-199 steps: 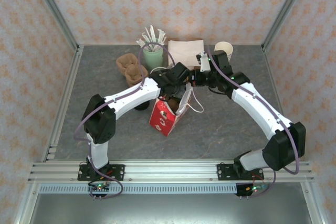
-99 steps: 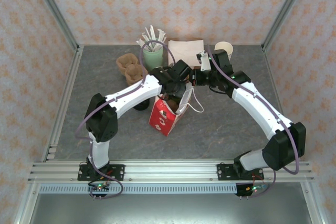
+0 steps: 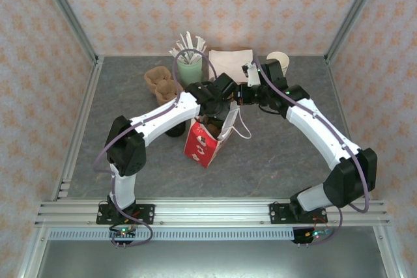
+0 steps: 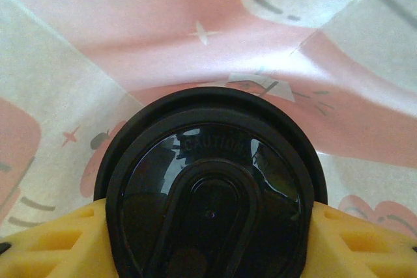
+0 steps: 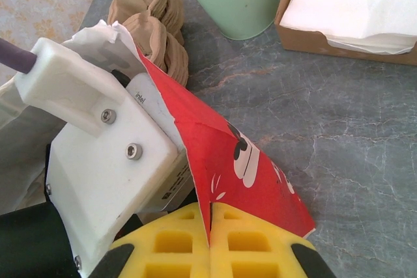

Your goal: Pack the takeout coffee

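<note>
The takeout coffee [image 4: 212,193] shows its round black lid from above, down inside the red-and-white paper bag [image 3: 203,146], whose pale pink inner walls [image 4: 163,24] rise around it. My left gripper [image 4: 212,229] is shut on the cup, with a yellow finger [image 4: 58,242] pressed against each side of the lid. In the top view the left wrist [image 3: 218,89] reaches into the bag's mouth. My right gripper [image 5: 210,226] is shut on the bag's upper edge [image 5: 241,161] and holds it, at the bag's far right side [image 3: 236,97].
A mint-green holder of stirrers [image 3: 189,66] and brown cup carriers [image 3: 163,83] stand behind the bag to the left. A napkin box [image 3: 229,63] and cream-rimmed cups [image 3: 277,62] stand at the back right. Black lids [image 3: 174,129] sit left of the bag.
Both wrists have drifted slightly toward the back of the table, and the bag's mouth has shifted with them. Both grips are unchanged.
</note>
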